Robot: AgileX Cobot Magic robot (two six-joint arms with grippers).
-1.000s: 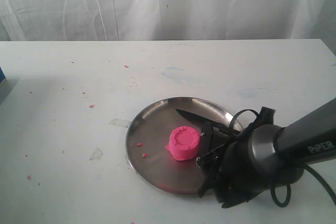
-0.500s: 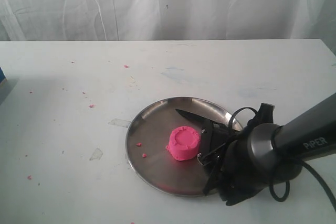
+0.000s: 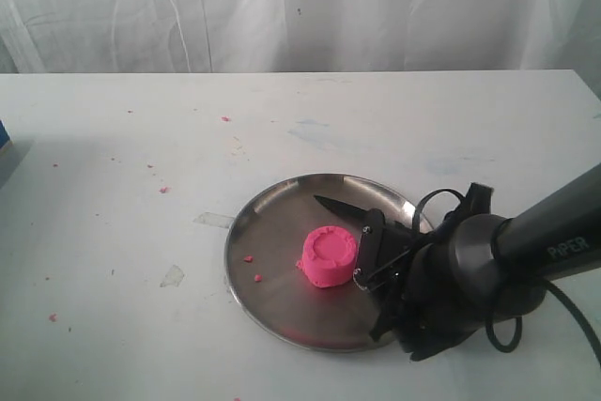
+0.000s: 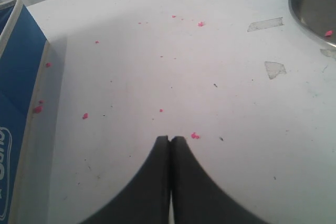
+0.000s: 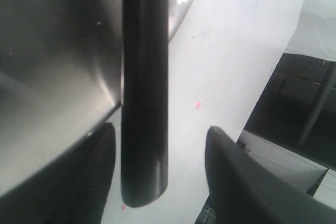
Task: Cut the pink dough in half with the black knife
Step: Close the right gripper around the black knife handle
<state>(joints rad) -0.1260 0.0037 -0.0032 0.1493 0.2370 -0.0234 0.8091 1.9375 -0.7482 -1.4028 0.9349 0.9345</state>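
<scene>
The pink dough (image 3: 329,257), a round puck with a ringed top, sits whole in the middle of the steel plate (image 3: 272,288). The black knife (image 3: 336,207) lies across the plate's right side, its tip pointing left behind the dough. Its handle runs under my right gripper (image 3: 380,268). In the right wrist view the knife handle (image 5: 145,87) lies over the plate rim (image 5: 52,77), between the spread fingers of the right gripper (image 5: 160,129), which is open and not pressing it. My left gripper (image 4: 170,139) is shut on nothing, above bare table far left of the plate.
A blue box (image 4: 16,103) stands at the table's left edge. Pink crumbs (image 3: 163,189) and clear tape scraps (image 3: 172,276) dot the white table. Two crumbs (image 3: 254,268) lie on the plate. A white curtain hangs behind. The table's right edge is near the right arm.
The right wrist has shifted slightly right and up in the picture. Dough, knife and plate have not moved.
</scene>
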